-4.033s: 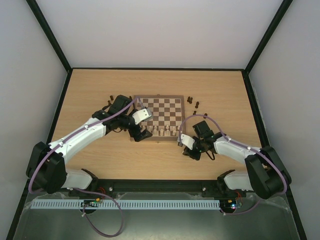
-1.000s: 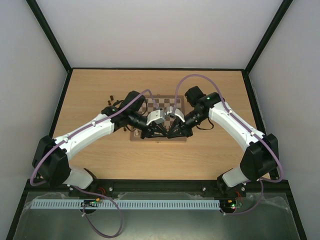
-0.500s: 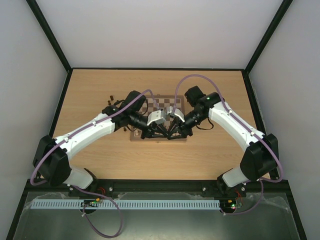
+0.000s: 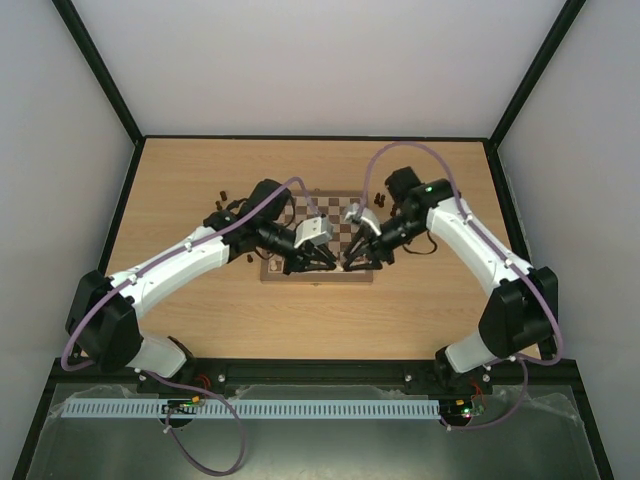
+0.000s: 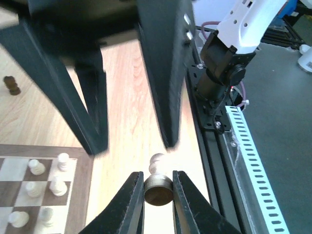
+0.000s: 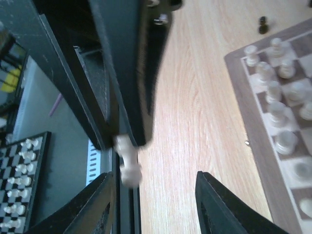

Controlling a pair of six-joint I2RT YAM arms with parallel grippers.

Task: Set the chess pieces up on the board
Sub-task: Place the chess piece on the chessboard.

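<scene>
**Pale Piece Held Off the Board's Edge**

Top view: the arms hid much of the board (image 4: pixel 335 203). The left fingers (image 4: pixel 322 262) and right fingers (image 4: pixel 351 262) nearly met, too small to read.

Left wrist: the left fingers (image 5: pixel 134 200) clamped a pale piece (image 5: pixel 158 187) above the surface (image 5: pixel 124 97), beside the board.

Right wrist: the right fingers (image 6: pixel 105 204) stood apart, empty, and the piece was blurred.
</scene>
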